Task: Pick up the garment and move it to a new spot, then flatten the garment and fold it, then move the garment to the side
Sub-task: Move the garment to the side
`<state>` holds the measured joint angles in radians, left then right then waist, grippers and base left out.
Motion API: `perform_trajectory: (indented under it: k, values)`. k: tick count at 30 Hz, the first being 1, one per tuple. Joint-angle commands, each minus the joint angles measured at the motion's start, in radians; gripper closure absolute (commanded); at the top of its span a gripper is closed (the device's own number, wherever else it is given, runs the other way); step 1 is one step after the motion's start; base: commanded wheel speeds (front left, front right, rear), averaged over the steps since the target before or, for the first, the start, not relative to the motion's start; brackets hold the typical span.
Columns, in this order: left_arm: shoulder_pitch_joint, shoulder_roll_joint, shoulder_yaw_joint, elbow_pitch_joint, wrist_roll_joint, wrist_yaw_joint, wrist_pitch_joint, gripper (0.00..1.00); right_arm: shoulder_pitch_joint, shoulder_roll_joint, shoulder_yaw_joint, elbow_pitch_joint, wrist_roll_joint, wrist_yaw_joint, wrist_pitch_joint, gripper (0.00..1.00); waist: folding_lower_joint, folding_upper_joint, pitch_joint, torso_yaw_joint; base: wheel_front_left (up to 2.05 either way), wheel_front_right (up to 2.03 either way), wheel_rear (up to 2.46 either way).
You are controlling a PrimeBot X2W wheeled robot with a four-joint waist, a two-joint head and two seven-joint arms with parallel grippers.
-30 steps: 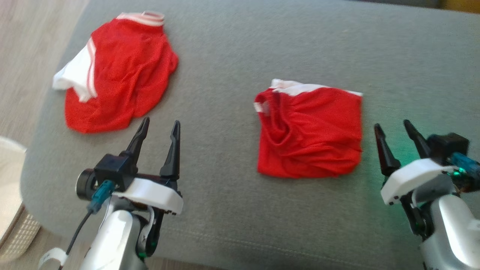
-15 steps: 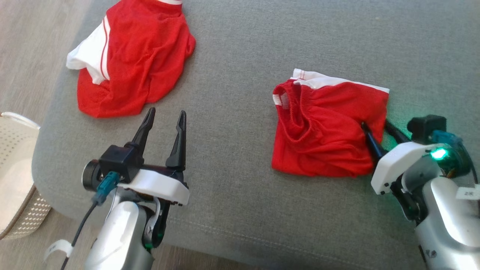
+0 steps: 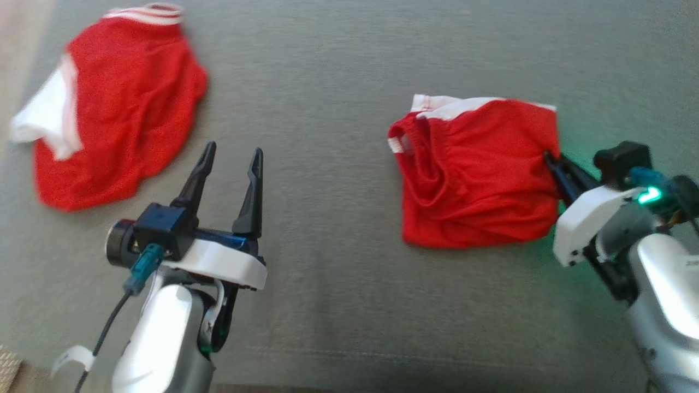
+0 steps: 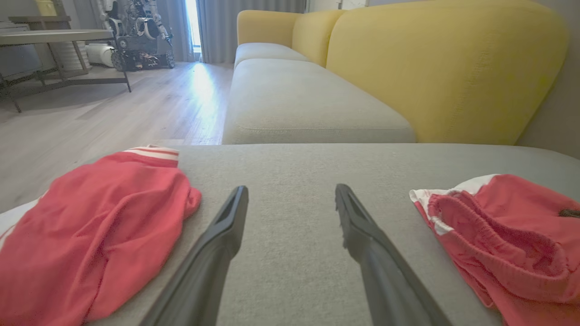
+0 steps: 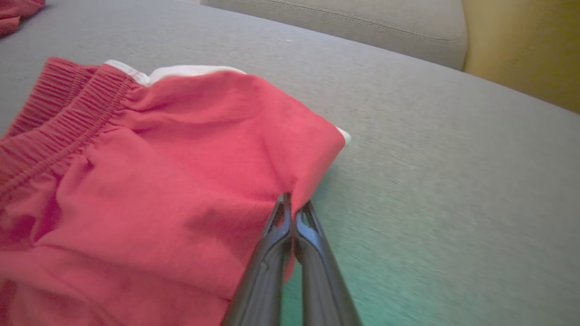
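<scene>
Right end effector (image 3: 548,158), earlier spread, now clenched on red shorts (image 3: 475,174) edge; left end effector (image 3: 234,148) stays released.

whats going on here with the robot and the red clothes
The robot is working over a grey cushion with two pieces of clothing on it. Its right gripper is shut on the right edge of the red shorts, which lie on the cushion, not yet lifted. Its left gripper is open and holds nothing, poised over bare cushion between the shorts and a red garment with white trim further to the left.
</scene>
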<state>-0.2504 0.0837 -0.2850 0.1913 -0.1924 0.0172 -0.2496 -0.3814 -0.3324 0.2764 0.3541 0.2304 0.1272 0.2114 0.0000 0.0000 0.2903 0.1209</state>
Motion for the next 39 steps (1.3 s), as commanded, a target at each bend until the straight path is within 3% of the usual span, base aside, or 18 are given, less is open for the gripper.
perform_trajectory:
  k: [1, 11, 19, 26, 39]
  values:
    - [-0.039, 0.022, 0.034, -0.041, 0.013, 0.000, -0.012, 0.00, -0.023, -0.028, 0.011, -0.040, 0.001, 0.003, -0.006, 1.00, 0.0000, 0.0000, 0.012, -0.062, 0.00, 0.00, 0.00]
    - [-0.085, 0.054, 0.026, -0.082, 0.035, -0.006, -0.004, 0.00, -0.126, -0.181, -0.015, -0.056, 0.003, 0.003, 0.018, 1.00, 0.0000, 0.0000, 0.084, -0.227, 0.00, 0.00, 0.00]
    - [-0.151, 0.071, 0.001, -0.117, 0.056, -0.020, 0.018, 0.00, -0.289, -0.292, -0.039, 0.045, 0.020, 0.003, -0.017, 1.00, 0.0000, 0.0000, 0.185, -0.278, 0.00, 0.00, 0.00]
    - [-0.195, 0.090, -0.008, -0.138, 0.071, -0.022, 0.031, 0.00, -0.394, -0.313, -0.104, 0.129, 0.054, 0.003, -0.070, 1.00, 0.0000, 0.0000, 0.253, -0.308, 0.00, 0.00, 0.00]
    - [-0.216, 0.114, -0.018, -0.153, 0.075, -0.023, 0.048, 0.00, -0.438, -0.332, -0.185, 0.202, 0.128, 0.003, -0.126, 1.00, 0.0000, 0.0000, 0.292, -0.339, 0.00, 0.00, 0.00]
